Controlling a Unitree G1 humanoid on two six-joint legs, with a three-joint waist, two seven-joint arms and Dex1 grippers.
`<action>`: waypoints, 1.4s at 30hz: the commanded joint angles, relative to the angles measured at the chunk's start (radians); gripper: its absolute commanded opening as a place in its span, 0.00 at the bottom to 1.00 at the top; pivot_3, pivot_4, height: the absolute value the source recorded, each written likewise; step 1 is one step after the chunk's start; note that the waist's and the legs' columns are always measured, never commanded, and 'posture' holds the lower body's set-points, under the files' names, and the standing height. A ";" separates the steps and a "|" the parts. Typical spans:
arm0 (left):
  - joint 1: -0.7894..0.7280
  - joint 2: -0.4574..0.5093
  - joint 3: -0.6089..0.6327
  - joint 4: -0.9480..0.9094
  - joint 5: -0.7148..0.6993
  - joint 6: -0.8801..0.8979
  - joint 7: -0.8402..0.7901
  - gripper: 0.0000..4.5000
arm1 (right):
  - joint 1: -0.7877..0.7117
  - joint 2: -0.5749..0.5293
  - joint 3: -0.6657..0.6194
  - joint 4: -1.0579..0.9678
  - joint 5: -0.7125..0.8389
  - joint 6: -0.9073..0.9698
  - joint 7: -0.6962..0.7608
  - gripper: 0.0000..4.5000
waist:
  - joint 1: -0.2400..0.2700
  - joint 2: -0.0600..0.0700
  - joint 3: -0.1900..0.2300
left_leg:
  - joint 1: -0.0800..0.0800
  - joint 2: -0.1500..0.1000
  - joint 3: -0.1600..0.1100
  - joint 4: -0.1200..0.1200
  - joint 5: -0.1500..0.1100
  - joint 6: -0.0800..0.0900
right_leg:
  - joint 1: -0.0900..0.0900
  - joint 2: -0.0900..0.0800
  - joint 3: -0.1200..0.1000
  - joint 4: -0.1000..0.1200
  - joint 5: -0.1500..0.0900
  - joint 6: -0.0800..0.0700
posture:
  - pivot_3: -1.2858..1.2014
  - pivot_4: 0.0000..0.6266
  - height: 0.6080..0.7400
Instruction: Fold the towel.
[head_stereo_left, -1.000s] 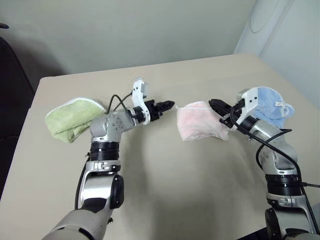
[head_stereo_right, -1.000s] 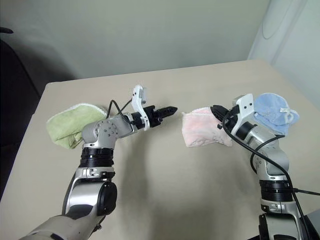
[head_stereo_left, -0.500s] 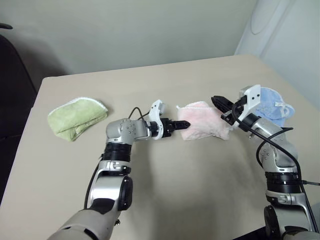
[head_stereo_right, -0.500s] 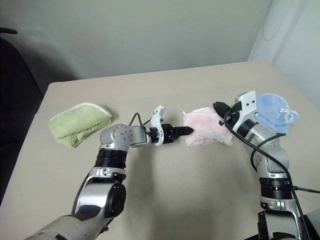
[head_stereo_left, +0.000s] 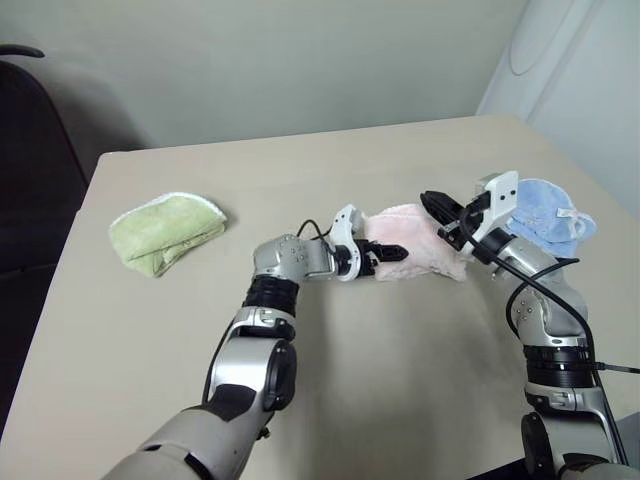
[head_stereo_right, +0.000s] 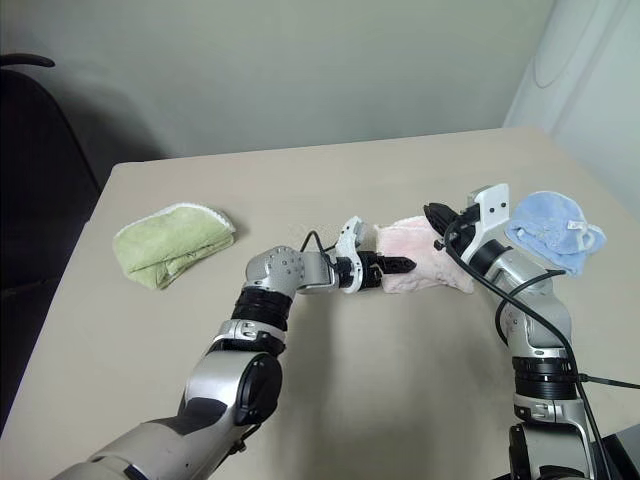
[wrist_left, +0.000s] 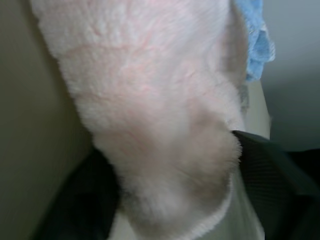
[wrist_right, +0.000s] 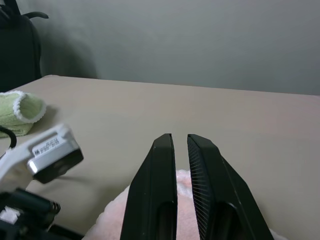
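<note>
Left tool (head_stereo_left: 393, 253) sits at the near-left edge of the towel (head_stereo_left: 425, 245), its black fingers (wrist_left: 270, 175) either side of a fluffy pink fold w/ the cloth bunched between them — still open, closing on the towel edge. Right tool (head_stereo_left: 433, 205) hovers just above the towel's far-right side, tips pointing toward the robot's left, fingers (wrist_right: 156, 195) together w/ only a thin slit between, nothing held. Towel lies in a crumpled heap on the beige worktop (head_stereo_left: 330, 380), roughly mid-worktop and right of centre. Light blue cloth (head_stereo_left: 548, 214) lies just beyond the right wrist, near the towel's right end; can't tell if they touch. Green cloth (head_stereo_left: 165, 230), folded, lies well apart on the left side of the worktop. Dark chair (head_stereo_left: 30, 170) stands off the worktop's left edge
</note>
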 joint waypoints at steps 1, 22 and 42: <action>-0.003 -0.016 0.017 -0.006 -0.018 -0.003 0.003 0.45 | -0.012 0.003 -0.022 -0.040 0.007 -0.027 -0.015 0.11 | 0.000 0.000 0.000 | 0.000 0.000 0.000 0.000 0.000 0.000 | 0.000 0.000 0.000 0.000 0.000 0.000 | 0.52 0.24 0.99; -0.149 0.425 0.319 -0.255 -0.177 -0.090 0.022 0.01 | -0.109 0.010 -0.136 0.094 -0.025 -0.177 -0.160 0.11 | -0.026 0.001 0.002 | -0.002 0.002 0.000 -0.005 0.000 -0.002 | -0.009 0.007 0.003 0.000 0.000 -0.005 | 0.52 0.24 0.99; 0.414 0.721 0.637 -0.263 -0.195 -0.165 0.107 0.61 | -0.178 0.036 -0.052 0.238 -0.045 -0.224 -0.079 0.11 | -0.044 -0.003 0.000 | -0.009 0.004 -0.008 -0.019 0.006 -0.012 | -0.026 0.005 0.003 0.007 0.004 -0.014 | 0.52 0.24 0.99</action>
